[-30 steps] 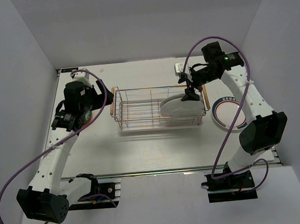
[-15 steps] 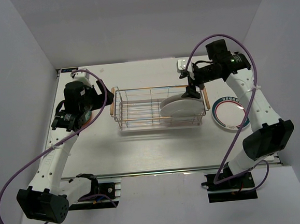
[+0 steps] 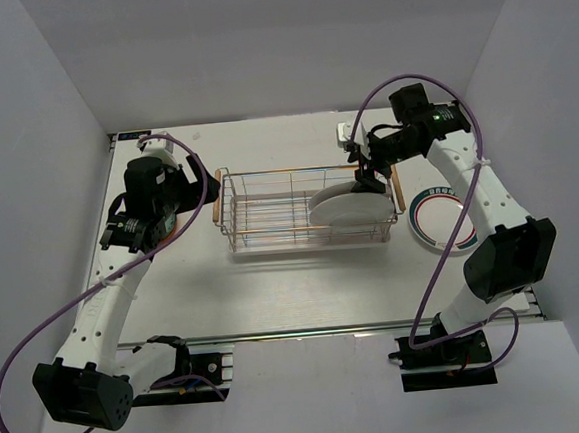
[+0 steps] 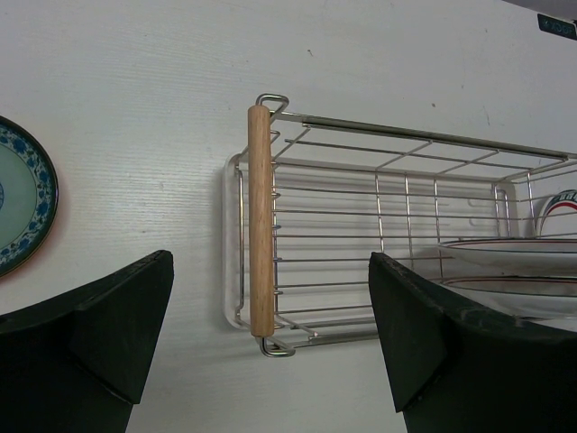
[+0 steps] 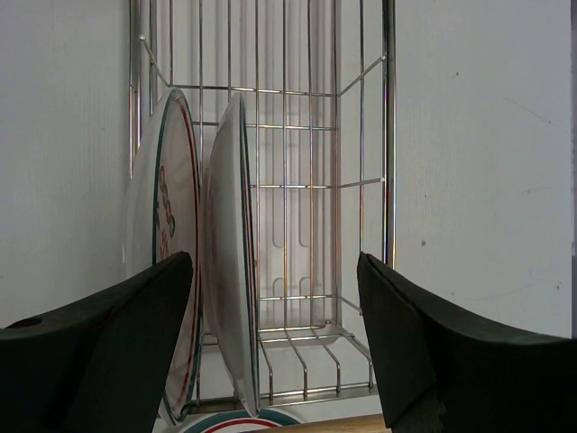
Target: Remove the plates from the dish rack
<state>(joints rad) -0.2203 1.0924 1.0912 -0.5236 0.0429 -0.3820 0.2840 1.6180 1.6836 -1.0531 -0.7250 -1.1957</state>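
The right gripper [image 5: 275, 298] is spread wide and holds nothing. Just beyond its fingers [image 5: 108, 343] two plates stand on edge: a white round plate with a green rim ring [image 5: 167, 271] ahead of the left finger, and a plain white round plate [image 5: 233, 271] in line with the gap, close to that same finger. Both sit in the chrome wire dish rack with wooden handles [image 5: 388, 135], whose wires run on past the fingertips. Over the last second the right arm's elbow has swung out and back, while the gripper has stayed above these plates, which have not moved. That suggests a grasp is being lined up and nothing is lifted yet.

The left gripper [image 4: 270, 298] has not moved. It is fully open and empty, with the rack's wooden handle [image 4: 260, 216] beyond its gap and a blue-patterned plate [image 4: 22, 207] outside its left finger.
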